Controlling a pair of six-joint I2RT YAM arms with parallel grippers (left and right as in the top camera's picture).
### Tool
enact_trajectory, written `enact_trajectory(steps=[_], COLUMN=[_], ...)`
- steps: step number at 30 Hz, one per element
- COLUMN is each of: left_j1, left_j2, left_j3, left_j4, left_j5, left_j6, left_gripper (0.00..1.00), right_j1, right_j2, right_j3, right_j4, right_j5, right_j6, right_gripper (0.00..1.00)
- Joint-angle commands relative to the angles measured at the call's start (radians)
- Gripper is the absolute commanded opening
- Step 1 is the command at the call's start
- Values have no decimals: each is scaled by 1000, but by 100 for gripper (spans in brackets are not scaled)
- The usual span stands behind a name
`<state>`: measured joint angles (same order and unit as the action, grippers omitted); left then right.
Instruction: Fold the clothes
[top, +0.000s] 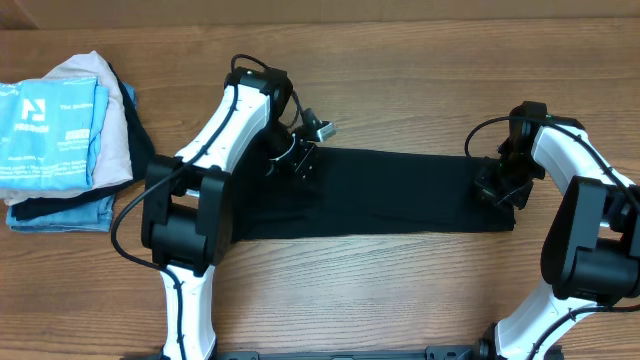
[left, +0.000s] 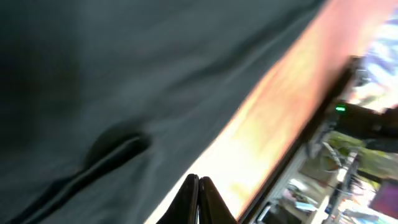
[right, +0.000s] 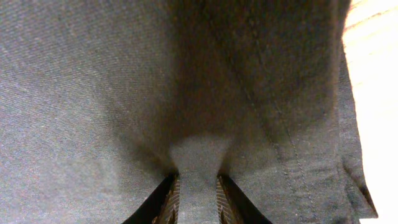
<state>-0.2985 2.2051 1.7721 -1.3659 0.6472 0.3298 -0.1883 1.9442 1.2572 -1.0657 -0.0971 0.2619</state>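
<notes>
Cloth (top: 390, 195) runs left-right across mid-frame. Right gripper (right: 198, 182) is part open at its right end; left gripper (left: 198, 182) (fingers (left: 190, 202) together) sits at its upper-left edge.

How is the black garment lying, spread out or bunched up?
Spread out: the black garment lies flat as a long strip on the table, with only small wrinkles. Whether it is doubled over, I cannot tell.

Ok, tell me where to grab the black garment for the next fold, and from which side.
Take the black garment at its short right end, by the stitched hem, coming down from above at that end. It lies flat in one long strip across the table, so an end should lift and carry over the middle. The right gripper is part open at the cloth there.
</notes>
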Motion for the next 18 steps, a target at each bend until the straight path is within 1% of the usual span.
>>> enact_trajectory(steps=[1,5,10,12,14,15,18], left_j1=[32,85,90,90,90,90,90], left_j2=[-8,-8,-8,-8,-8,-8,-8], left_j3=[-58,-156,-297,-327,-302,-267,-74], left_j4=[21,63,127,148,139,118,38], left_j5=[-143,-168,-203,-208,-195,-164,-106], left_j6=[-107,-125,-151,-163,-167,-167,-171], left_gripper=[4,4,4,4,4,4,4], right_j1=[-3,-3,-3,-3,-3,-3,-3], right_j2=[-18,-18,-18,-18,-18,-18,-18], right_j3=[-2,-2,-2,-2,0,6,109], right_j4=[3,6,6,6,2,2,-60], right_j5=[-1,-1,-1,-1,-3,-12,-51], right_j6=[0,0,1,1,1,1,-8], right_gripper=[24,25,25,25,24,24,24])
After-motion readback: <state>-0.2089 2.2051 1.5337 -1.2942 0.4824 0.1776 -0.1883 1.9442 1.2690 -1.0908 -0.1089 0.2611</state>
